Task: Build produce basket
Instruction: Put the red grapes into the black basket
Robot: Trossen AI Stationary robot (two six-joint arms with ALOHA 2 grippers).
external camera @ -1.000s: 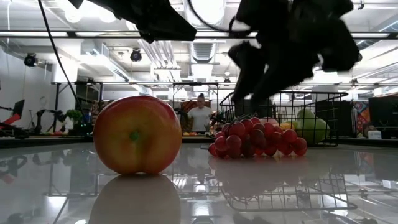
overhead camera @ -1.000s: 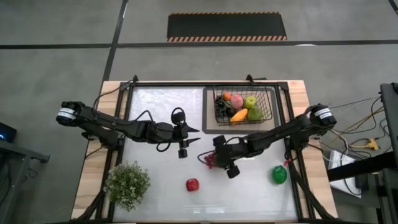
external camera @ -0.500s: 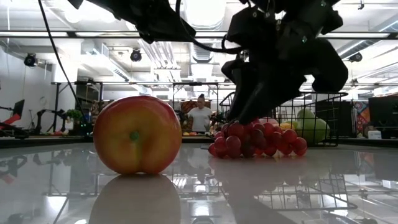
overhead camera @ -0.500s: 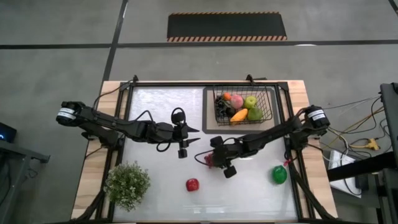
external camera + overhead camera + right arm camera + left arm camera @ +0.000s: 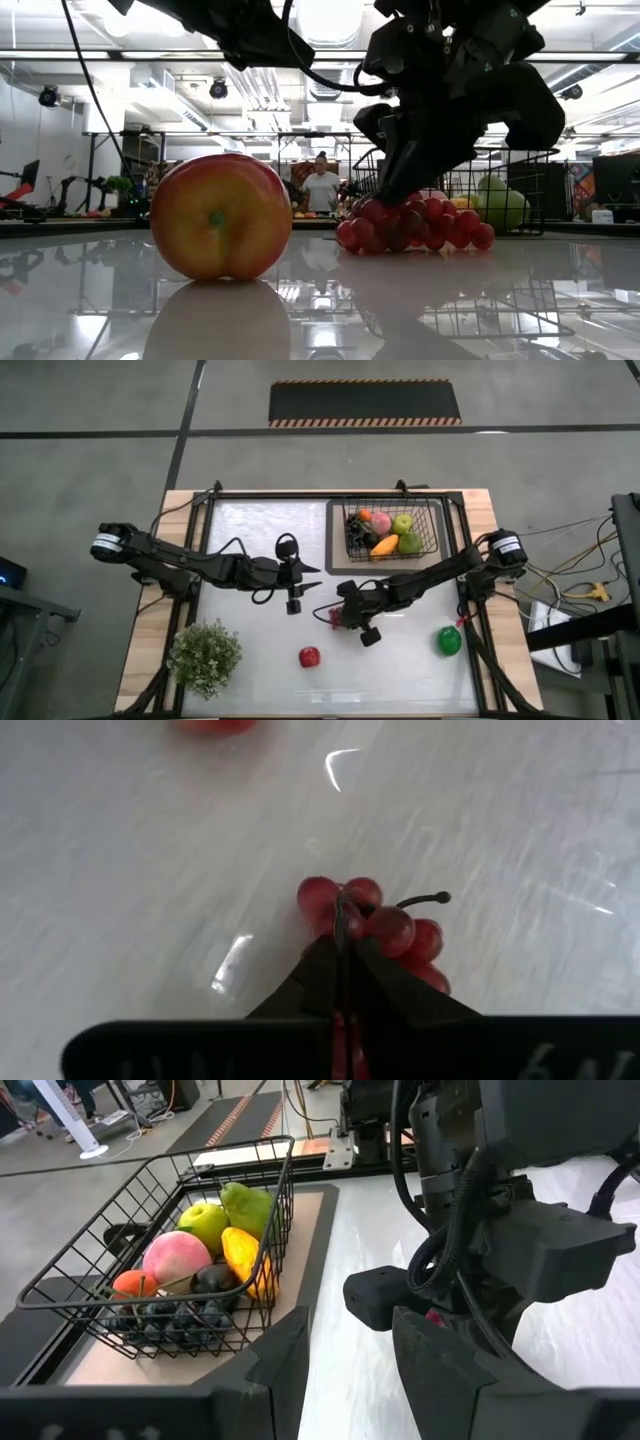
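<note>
The red grapes (image 5: 385, 930) lie on the white table top, seen too in the high view (image 5: 333, 620) and the low view (image 5: 425, 226). My right gripper (image 5: 343, 942) is down on the bunch and shut on it (image 5: 342, 614). The black wire basket (image 5: 432, 528) stands at the far right on a dark mat and holds a pink peach, an orange mango, green fruit and dark grapes (image 5: 190, 1315). A red apple (image 5: 309, 657) and a green pepper (image 5: 449, 641) rest on the table near the front. My left gripper (image 5: 312, 578) hovers open at mid-table, left of the basket. My right gripper pinches the red grapes at the top of the bunch, where the thin dark stem (image 5: 343, 912) runs between the two fingertips. The fingers (image 5: 400, 175) come from above, slanting down. The bunch still lies on the table (image 5: 420, 240).
A bushy green potted plant (image 5: 205, 655) stands at the near left corner. The red apple (image 5: 222, 216) sits close to the low camera. Bare table top lies between the grapes and the basket's mat (image 5: 336, 565). A person stands in the room far behind the table.
My right gripper has moved a little toward the table's left edge and come down onto the red grapes, its fingers now at the top of the bunch. The grapes have stayed where they were.
</note>
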